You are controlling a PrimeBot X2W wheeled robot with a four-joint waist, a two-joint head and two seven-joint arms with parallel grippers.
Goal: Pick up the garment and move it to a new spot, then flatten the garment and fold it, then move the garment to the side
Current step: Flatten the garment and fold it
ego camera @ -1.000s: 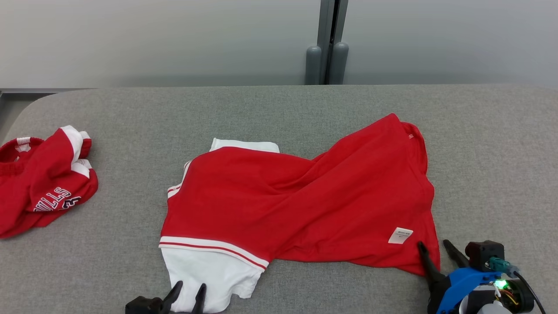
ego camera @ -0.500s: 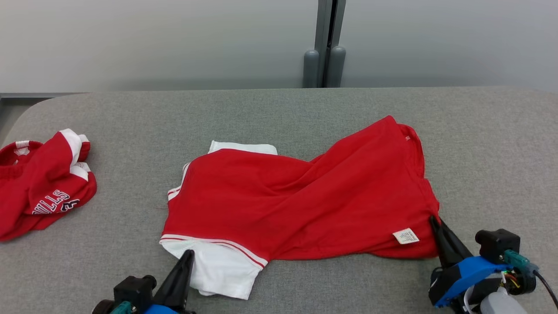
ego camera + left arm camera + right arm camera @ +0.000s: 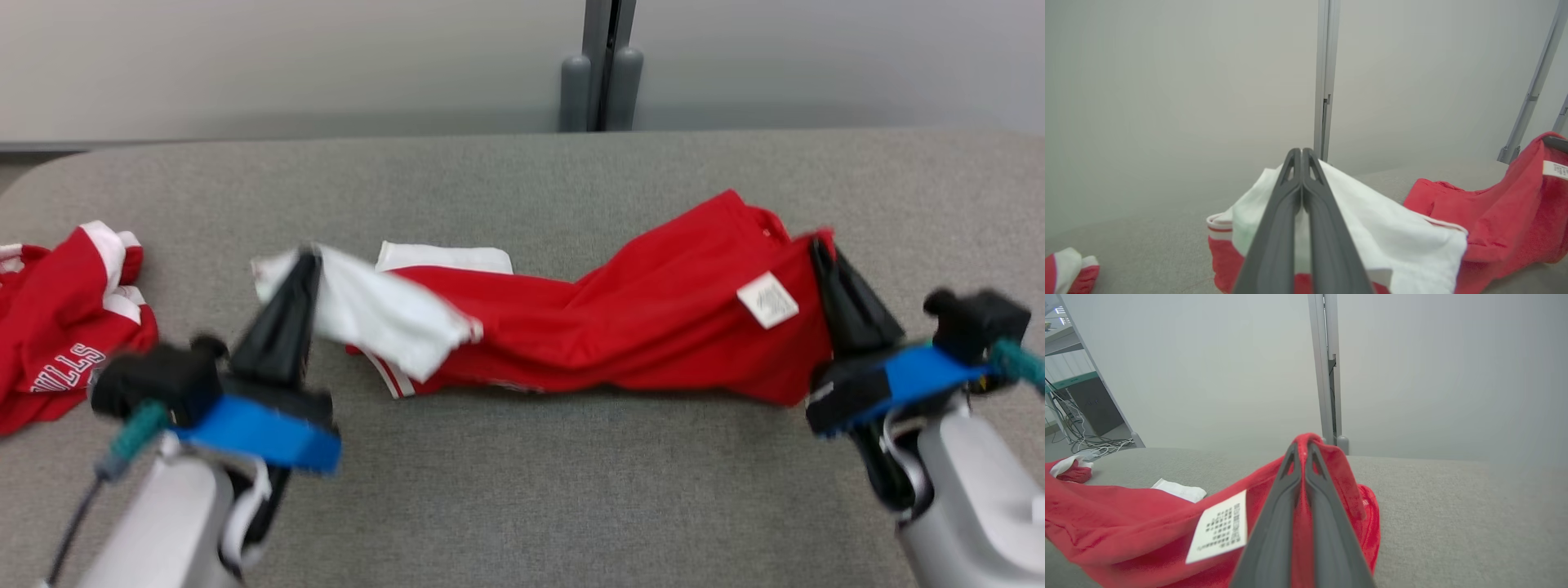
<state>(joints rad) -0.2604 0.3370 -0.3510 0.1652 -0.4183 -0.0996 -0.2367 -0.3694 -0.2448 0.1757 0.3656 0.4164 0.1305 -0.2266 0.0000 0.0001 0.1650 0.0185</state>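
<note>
While the left claw [image 3: 308, 260] is clamped together on the white sleeve [image 3: 384, 314] of the red knit garment with white sleeves [image 3: 653, 327], the right claw [image 3: 818, 247] is pinched shut on the red edge at the opposite end, just beside the white printed label [image 3: 767, 300]. Both gripped ends are up off the grey fabric-covered worktop [image 3: 522, 490]. The middle of the garment sags and rests on it, bunched into a long ridge running left to right across the centre. A second, crumpled red-and-white garment [image 3: 57, 335] lies well apart at the left edge (best left alone).

The step in hand looks like the pick-up and carry to a new spot. To do it well, I judge the two claws should rise together at the same height, so the cloth hangs evenly and neither pinch takes all the weight. Spreading them gently apart would take out the sag, though not so hard that the thin sleeve slips free. The set-down should begin with the hanging edge, so the rest lays out flat.
</note>
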